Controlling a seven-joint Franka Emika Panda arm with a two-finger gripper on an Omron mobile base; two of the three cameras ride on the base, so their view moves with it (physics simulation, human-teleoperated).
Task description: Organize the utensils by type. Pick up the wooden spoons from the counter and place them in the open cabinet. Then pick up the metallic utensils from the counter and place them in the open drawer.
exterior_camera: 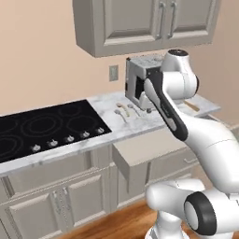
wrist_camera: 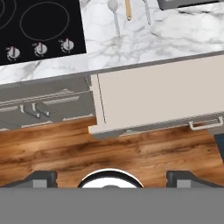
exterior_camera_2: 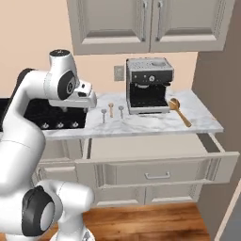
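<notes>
My gripper (wrist_camera: 112,178) is open, its tips wide apart, and it holds nothing. It hangs in front of the counter (exterior_camera_2: 155,123), looking down on the open drawer (wrist_camera: 162,89), whose pale inside is bare. A large wooden spoon (exterior_camera_2: 180,111) lies right of the coffee machine. A smaller wooden spoon (exterior_camera_2: 111,109) lies between two metallic utensils (exterior_camera_2: 103,114) (exterior_camera_2: 121,110) to the machine's left. The hand view has the same three at its top: a silver spoon (wrist_camera: 115,15), the wooden handle (wrist_camera: 127,10) and a second silver spoon (wrist_camera: 146,11). The open cabinet's inside is out of view.
A silver coffee machine (exterior_camera_2: 148,84) stands at the back of the counter. The black cooktop (exterior_camera: 42,128) is to the left. Wall cabinets (exterior_camera_2: 150,23) with shut doors hang above. A tall taupe panel (exterior_camera_2: 219,94) stands at the right edge. Wooden floor (wrist_camera: 109,148) lies below the drawer.
</notes>
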